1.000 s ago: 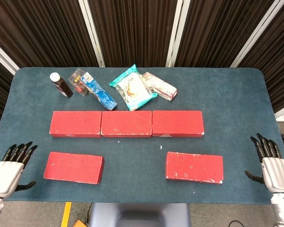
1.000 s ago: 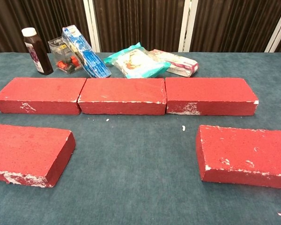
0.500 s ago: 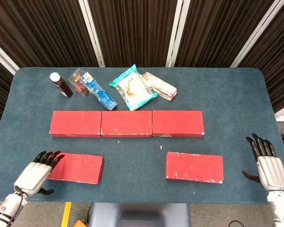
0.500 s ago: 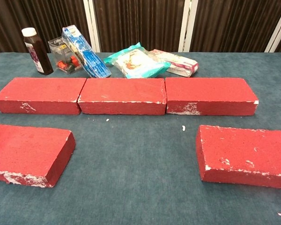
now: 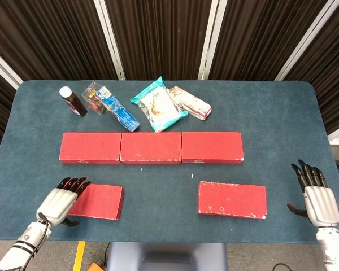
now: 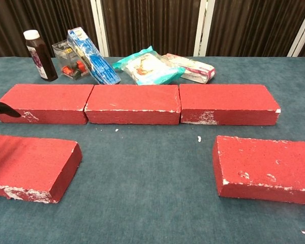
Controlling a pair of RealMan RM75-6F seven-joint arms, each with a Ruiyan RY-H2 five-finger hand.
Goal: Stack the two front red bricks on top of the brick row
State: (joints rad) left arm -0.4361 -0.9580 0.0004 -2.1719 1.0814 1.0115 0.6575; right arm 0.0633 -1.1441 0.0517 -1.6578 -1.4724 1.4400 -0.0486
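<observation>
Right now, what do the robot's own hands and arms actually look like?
Both the left hand and right hand have pale silver-grey, ribbed backs and glossy black fingers and thumbs. The wrists below look white, with dark bands on the left one.

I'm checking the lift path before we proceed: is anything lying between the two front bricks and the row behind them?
Nothing large: only bare cloth and small pale crumbs lie between the front left brick, the front right brick and the brick row.
</observation>
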